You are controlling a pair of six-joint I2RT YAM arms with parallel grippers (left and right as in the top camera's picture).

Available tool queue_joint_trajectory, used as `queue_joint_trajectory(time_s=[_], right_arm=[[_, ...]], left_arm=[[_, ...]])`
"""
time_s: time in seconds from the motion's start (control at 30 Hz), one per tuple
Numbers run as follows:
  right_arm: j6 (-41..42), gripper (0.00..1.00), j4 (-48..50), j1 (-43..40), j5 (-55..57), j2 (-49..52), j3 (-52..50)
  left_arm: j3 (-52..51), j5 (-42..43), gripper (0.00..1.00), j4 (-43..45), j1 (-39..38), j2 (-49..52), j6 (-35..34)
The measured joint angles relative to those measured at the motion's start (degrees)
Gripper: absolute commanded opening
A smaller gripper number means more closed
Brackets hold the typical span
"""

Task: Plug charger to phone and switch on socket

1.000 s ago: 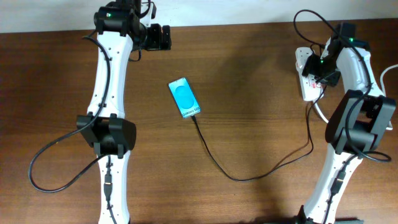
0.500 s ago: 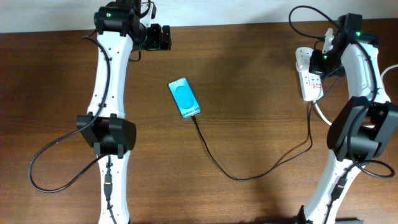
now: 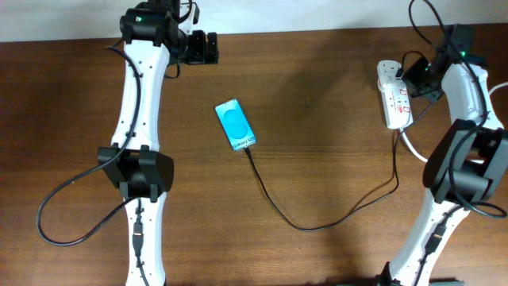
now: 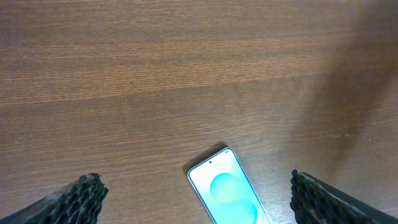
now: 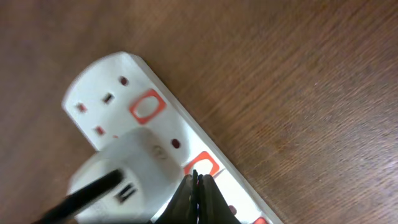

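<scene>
- The right pincer (image 5: 198, 185), tips pressed together and holding nothing, hangs over the socket (image 5: 165, 124); a red switch (image 5: 202, 165) sits just at its 12 o'clock (the strip runs 10 to 4).
- The left pincer (image 3: 205, 48) gapes wide, well apart; the phone (image 3: 236, 125) lies on the counter (image 3: 317, 95) at the socket's 9 o'clock.

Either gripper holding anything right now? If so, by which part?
Nothing is held. The left gripper is open and empty; the right gripper is shut, its tips at a red switch on the socket, clamping nothing.

Likely a robotics lab: a left arm (image 3: 139, 87) and right arm (image 3: 470, 89) mounted at a wooden table (image 3: 317, 95).
</scene>
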Motion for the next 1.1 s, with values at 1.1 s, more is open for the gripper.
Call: queue_joint_trajectory(time_s=[1.1], right_arm=[[-8.26, 0.15, 1.86, 0.02, -0.70, 2.32, -0.50]], left_arm=[[0.00, 0.00, 0.99, 0.02, 0.00, 0.00, 0.00]])
